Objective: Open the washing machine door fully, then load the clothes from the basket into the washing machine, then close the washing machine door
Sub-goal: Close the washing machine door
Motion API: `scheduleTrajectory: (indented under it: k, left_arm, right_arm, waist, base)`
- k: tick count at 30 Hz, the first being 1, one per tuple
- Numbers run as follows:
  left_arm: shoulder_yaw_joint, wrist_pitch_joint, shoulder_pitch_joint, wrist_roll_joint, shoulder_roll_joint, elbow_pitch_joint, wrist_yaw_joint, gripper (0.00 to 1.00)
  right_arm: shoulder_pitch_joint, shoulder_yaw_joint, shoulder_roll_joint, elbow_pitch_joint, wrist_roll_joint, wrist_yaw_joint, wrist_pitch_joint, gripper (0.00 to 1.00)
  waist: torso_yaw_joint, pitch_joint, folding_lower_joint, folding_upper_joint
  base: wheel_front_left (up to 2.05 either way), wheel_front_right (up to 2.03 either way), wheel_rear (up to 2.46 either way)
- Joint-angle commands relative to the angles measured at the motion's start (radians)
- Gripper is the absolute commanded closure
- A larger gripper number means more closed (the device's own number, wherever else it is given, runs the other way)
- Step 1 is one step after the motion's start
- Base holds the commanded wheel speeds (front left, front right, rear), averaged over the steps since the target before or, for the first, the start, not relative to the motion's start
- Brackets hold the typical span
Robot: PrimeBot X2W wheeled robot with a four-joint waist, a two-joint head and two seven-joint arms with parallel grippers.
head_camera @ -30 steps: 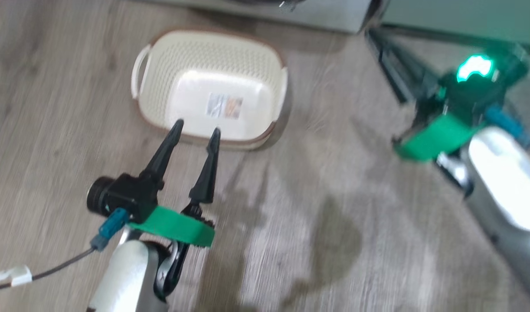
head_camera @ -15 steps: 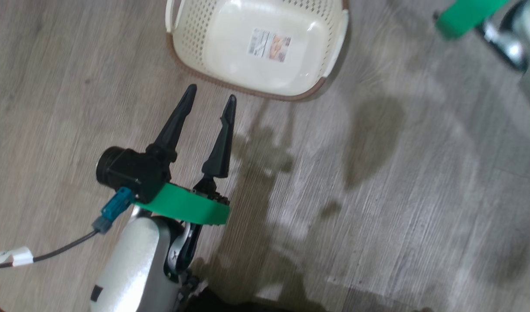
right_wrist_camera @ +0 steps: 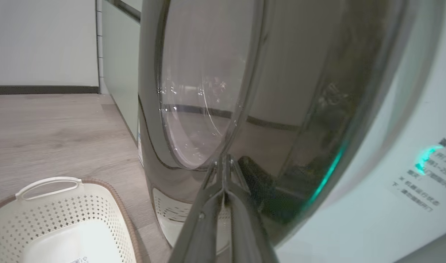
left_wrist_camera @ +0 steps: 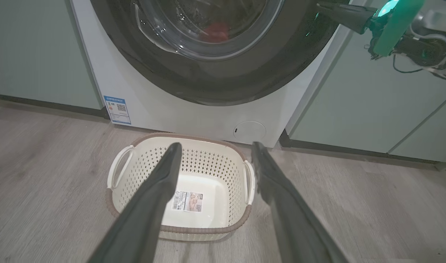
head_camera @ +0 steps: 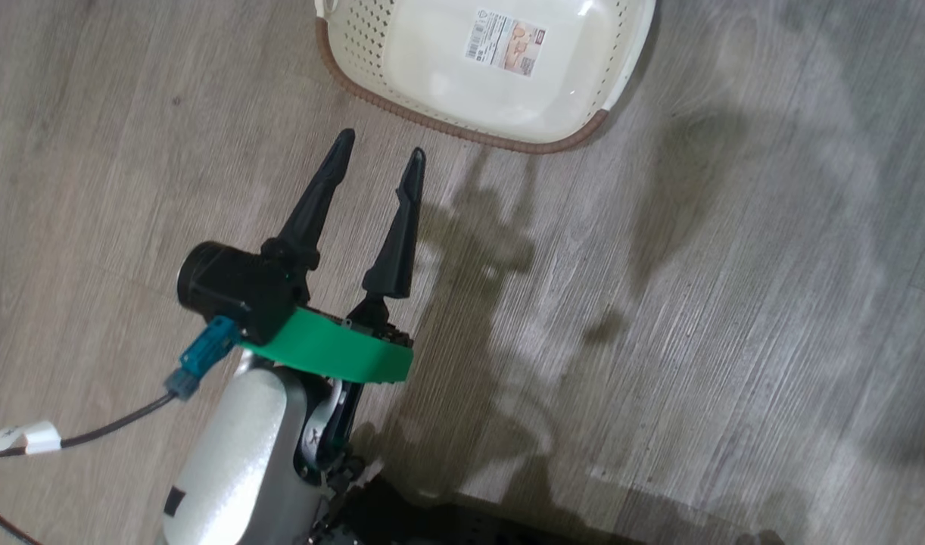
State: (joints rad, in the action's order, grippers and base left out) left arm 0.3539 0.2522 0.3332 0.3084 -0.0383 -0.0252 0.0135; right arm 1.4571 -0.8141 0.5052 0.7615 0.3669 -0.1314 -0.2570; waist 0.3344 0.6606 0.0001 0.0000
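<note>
Floor (head_camera: 697, 341) open round my spread left gripper (head_camera: 380, 145), basket (head_camera: 447, 129) rim near; right gripper (right_wrist_camera: 225, 160) pressed together, seemingly touching door (right_wrist_camera: 310, 109) rim.

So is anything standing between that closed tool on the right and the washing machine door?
Nothing visible does. The right tool, shut, has its tips right at the glossy black rim of the washing machine door, seemingly touching it. The basket sits lower, on the floor, clear of that path.
</note>
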Motion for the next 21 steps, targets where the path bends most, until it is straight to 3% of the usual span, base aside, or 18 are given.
scheduleTrajectory:
  k: [1,10,21]
  left_arm:
    - [-0.028,0.01,0.005,0.007,-0.012,-0.037,0.005,0.0]
    - [-0.027,0.01,0.021,0.011,-0.012,-0.04,0.016,0.0]
    - [-0.014,0.01,0.034,0.028,-0.012,-0.049,0.025,0.0]
  right_arm:
    - [0.037,-0.001,-0.004,0.005,-0.01,0.001,-0.005,1.0]
    - [0.171,-0.031,-0.01,0.14,-0.028,0.001,-0.005,1.0]
    - [0.299,0.092,-0.047,0.282,-0.131,0.001,-0.005,1.0]
  waist:
    - [0.005,0.01,-0.0001,0.0]
    - [0.023,0.042,-0.0001,0.0]
    - [0.039,0.078,-0.0001,0.0]
  base:
    - [0.0,0.0,0.0]
    - [0.0,0.0,0.0]
    - [0.0,0.0,0.0]
